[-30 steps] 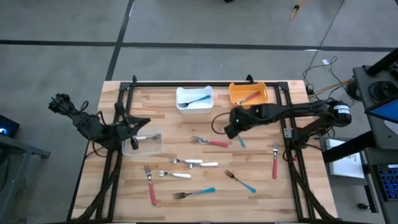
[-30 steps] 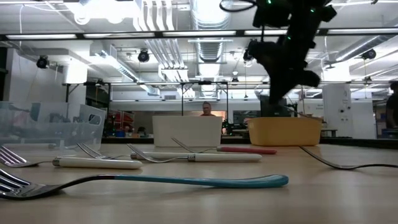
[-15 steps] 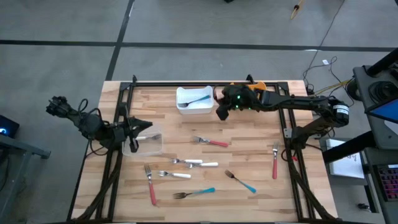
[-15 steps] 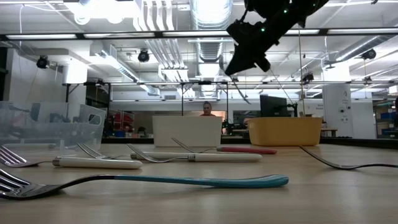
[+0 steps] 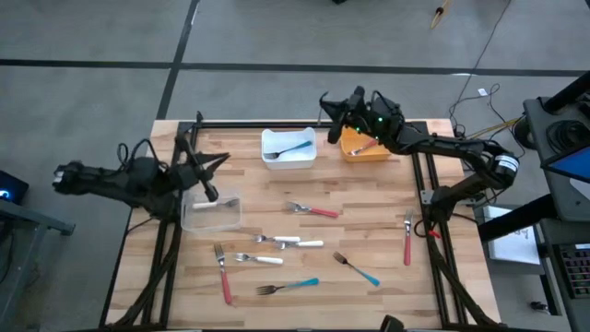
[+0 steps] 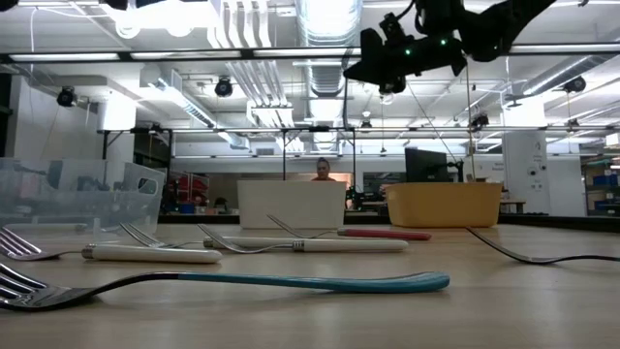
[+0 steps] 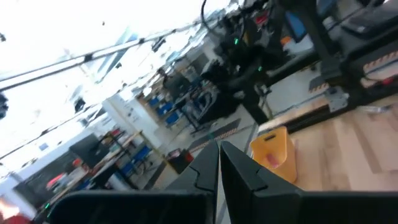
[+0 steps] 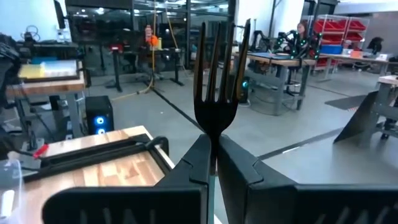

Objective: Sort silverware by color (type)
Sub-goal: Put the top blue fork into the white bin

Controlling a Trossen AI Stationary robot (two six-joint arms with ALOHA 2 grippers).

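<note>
My right gripper [image 5: 330,103] hangs high over the table's far edge, between the white bin [image 5: 289,148] and the orange bin [image 5: 367,143], shut on a fork [image 8: 216,81] whose handle is hidden. The low view shows that gripper [image 6: 360,66] near the ceiling lights. My left gripper [image 5: 221,159] is shut with nothing in it, above the clear bin [image 5: 211,212] at the left. Loose silverware lies flat on the wood: a red fork [image 5: 312,210], white pieces [image 5: 290,242], a teal fork [image 5: 288,287], another teal fork [image 5: 357,268]. My right gripper pinches the fork's neck [image 8: 216,134], just below the tines, between its two fingers. The fork stands upright across the fingers and its tines stick up above the fingertips. The fingers are about level, and the fork is lifted clear of the table.
The white bin holds a fork [image 5: 295,148], the orange bin a red one [image 5: 367,145]. More red forks lie at the right [image 5: 407,238] and near left [image 5: 222,272]. Black frame rails [image 5: 277,124] run along the table's edges. A person shows beyond the table [image 6: 322,171].
My right gripper has risen from the table's middle right and gone to the far edge, tipping from pointing down to about level, with the fork shut in it. My left arm has moved only slightly, its gripper swinging a little toward the far side.
</note>
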